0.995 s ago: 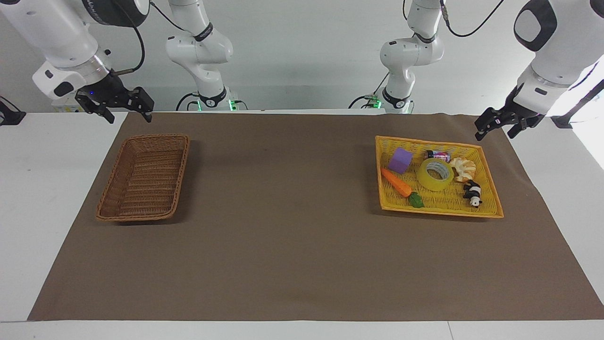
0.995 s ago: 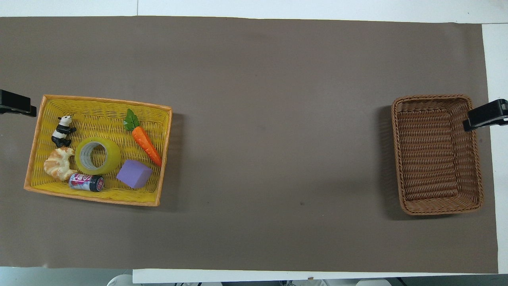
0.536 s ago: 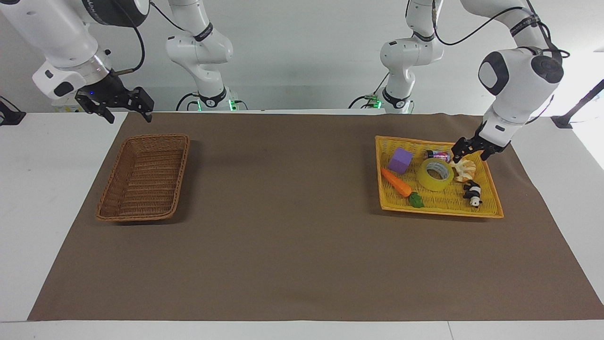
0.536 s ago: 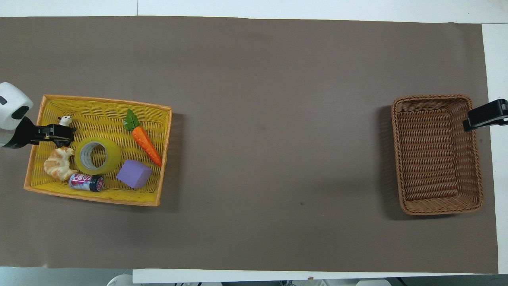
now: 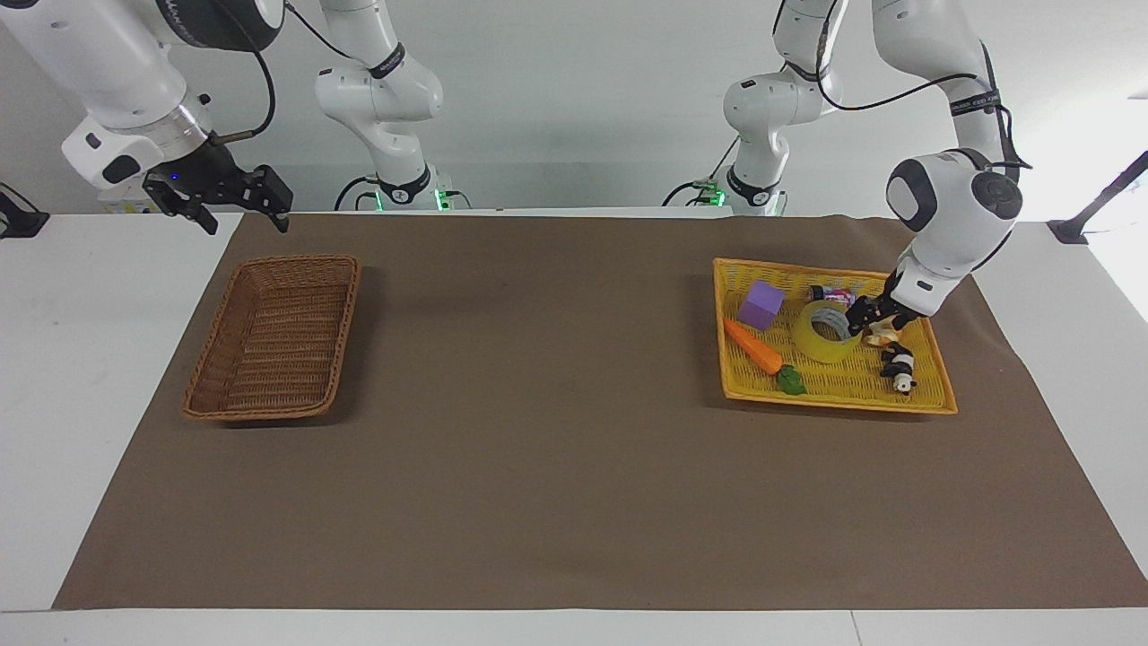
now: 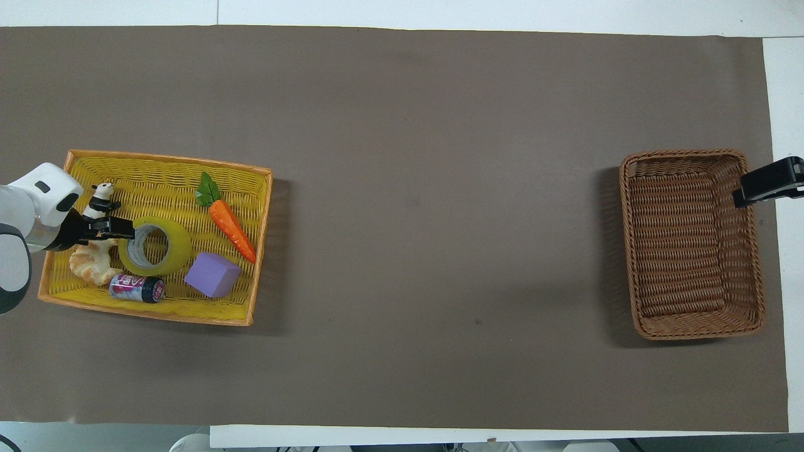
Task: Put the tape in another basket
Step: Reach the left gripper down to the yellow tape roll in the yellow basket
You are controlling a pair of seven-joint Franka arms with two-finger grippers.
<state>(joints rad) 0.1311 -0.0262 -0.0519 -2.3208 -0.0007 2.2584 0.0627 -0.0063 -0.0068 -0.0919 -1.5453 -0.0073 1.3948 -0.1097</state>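
The tape (image 5: pixel 823 334) lies flat in the yellow tray (image 5: pixel 834 404) at the left arm's end of the table, and also shows in the overhead view (image 6: pixel 157 246). My left gripper (image 5: pixel 868 321) is low in the tray at the tape's edge, on its croissant side, and looks open; it also shows in the overhead view (image 6: pixel 122 229). The brown wicker basket (image 5: pixel 296 259) stands empty at the right arm's end, also seen from overhead (image 6: pixel 684 152). My right gripper (image 5: pixel 242 208) waits open in the air by the basket's outer edge (image 6: pixel 763 185).
The tray also holds a carrot (image 5: pixel 753 347), a purple block (image 5: pixel 760 305), a small can (image 5: pixel 832 293), a croissant (image 6: pixel 91 263) and a panda figure (image 5: pixel 898 366). A brown mat (image 5: pixel 538 404) covers the table between tray and basket.
My left arm has swung in from outside the tray and come down to the tape's edge. The tape, the other things and the right arm have not moved.
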